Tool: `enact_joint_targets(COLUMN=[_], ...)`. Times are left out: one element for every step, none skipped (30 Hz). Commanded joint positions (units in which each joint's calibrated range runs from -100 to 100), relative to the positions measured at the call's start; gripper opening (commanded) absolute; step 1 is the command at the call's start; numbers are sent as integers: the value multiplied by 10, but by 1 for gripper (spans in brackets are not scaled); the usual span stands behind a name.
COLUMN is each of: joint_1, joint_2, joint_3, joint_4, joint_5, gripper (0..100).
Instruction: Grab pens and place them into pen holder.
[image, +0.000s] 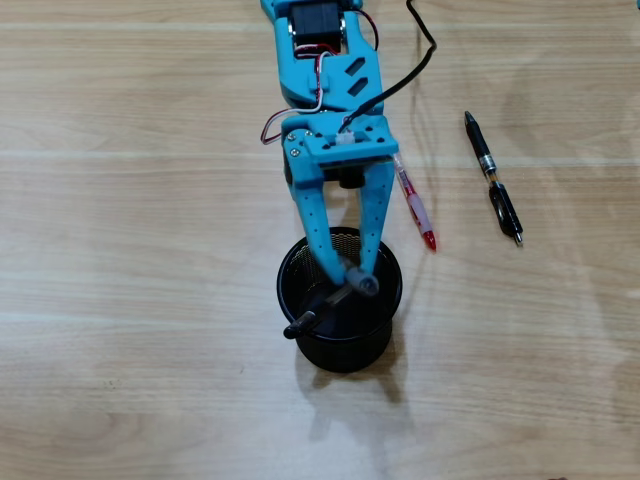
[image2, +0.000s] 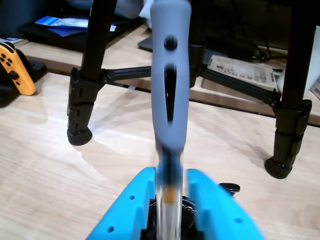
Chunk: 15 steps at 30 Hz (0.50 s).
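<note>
my gripper (image: 350, 272) pinches a grey-grip pen (image: 330, 305) over the black mesh holder (image: 340, 350); red pen (image: 415, 205) and black pen (image: 492, 178) lie on pale wood table (image: 120, 300) (tripod legs (image2: 82, 95) behind).

Your overhead view is evenly and brightly lit, sharp throughout, with only soft, pale shadows falling below and right of the pen holder (image: 340, 300) on the table (image: 120, 300). Your wrist view is dimmer toward the upper frame. The pen (image2: 170, 100) held close to the lens is blurred at center, and dark tripod legs (image2: 85, 100) cast faint shadows.
</note>
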Motion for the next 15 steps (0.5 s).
enact_joint_targets(joint_1=[0, -1, -1, -1, -2, -3, -4, -5, -8, -15, -20, -23, -28, -33, -35], joint_2=[-7, -8, -9, -11, -12, -14, -15, -16, -16, -20, -29, -40, -52, -67, -81], joint_3=[-14, -13, -11, -11, -11, -11, -11, -11, -10, -10, -10, -10, -11, -13, -17], joint_4=[-4, -4, -3, -3, -3, -2, -1, -1, 1, 16, 39, 77, 124, 175, 229], joint_5=[-2, -2, -2, -1, 1, 2, 3, 3, 3, 3, 3, 3, 3, 3, 4], gripper=[16, 16, 16, 16, 16, 16, 16, 16, 16, 16, 16, 15, 15, 14, 13])
